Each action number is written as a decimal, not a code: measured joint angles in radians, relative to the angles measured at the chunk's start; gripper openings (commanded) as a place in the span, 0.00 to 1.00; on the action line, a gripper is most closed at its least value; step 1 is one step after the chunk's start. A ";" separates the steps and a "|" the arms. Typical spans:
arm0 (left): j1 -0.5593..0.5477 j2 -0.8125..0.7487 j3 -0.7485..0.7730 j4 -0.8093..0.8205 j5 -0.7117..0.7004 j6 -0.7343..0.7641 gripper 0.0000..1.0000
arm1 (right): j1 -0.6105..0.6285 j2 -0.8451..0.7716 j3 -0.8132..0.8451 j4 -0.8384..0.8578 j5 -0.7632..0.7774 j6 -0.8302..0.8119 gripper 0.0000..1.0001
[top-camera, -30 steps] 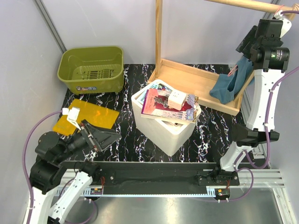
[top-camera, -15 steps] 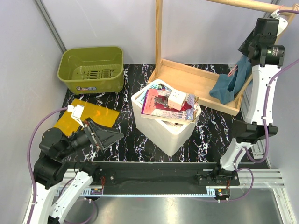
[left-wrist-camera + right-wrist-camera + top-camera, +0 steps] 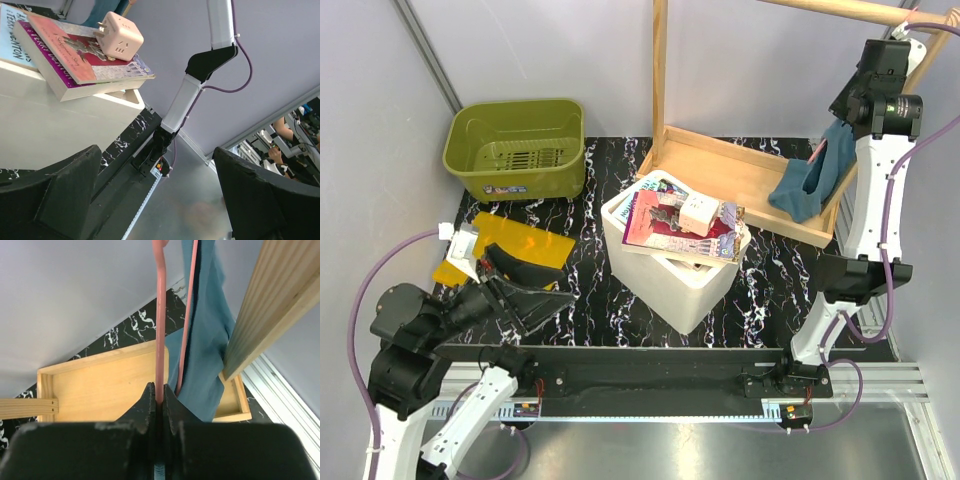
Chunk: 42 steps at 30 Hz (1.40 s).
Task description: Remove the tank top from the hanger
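A teal tank top hangs limp from the pink hanger at the right end of the wooden rack rail, its lower part resting in the wooden tray. In the right wrist view the tank top drapes beside the hanger's wire. My right gripper is shut on the hanger wire, high by the rail; in the top view it sits above the cloth. My left gripper stands wide open and holds nothing, high at the front left.
The rack's wooden tray lies at the back right, with an upright post. A white box topped with books and a pink cube stands mid-table. A green basket is at the back left, an orange sheet near the left gripper.
My right gripper has closed onto the hanger wire. The left arm has risen a little at the front left, staying open.
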 measured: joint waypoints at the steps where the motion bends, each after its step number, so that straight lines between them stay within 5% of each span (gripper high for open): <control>1: 0.000 0.002 0.008 0.002 0.003 0.008 0.99 | 0.000 -0.004 -0.005 0.000 -0.011 0.000 0.00; 18: -0.001 0.169 0.037 0.000 0.039 0.067 0.99 | 0.000 -0.151 -0.014 -0.006 -0.290 -0.017 0.00; 21: -0.001 0.183 0.052 0.005 0.047 0.066 0.93 | 0.000 -0.170 -0.018 -0.006 -0.335 -0.014 0.00; 26: -0.011 0.212 0.033 0.125 0.048 -0.011 0.92 | 0.001 -0.225 -0.062 -0.006 -0.407 -0.008 0.00; 32: -0.141 0.322 0.043 0.189 -0.010 -0.038 0.91 | 0.001 -0.346 -0.182 -0.016 -0.469 -0.010 0.00; 42: -0.438 0.580 0.304 0.206 -0.210 0.036 0.91 | 0.001 -0.592 -0.461 -0.002 -0.516 -0.035 0.00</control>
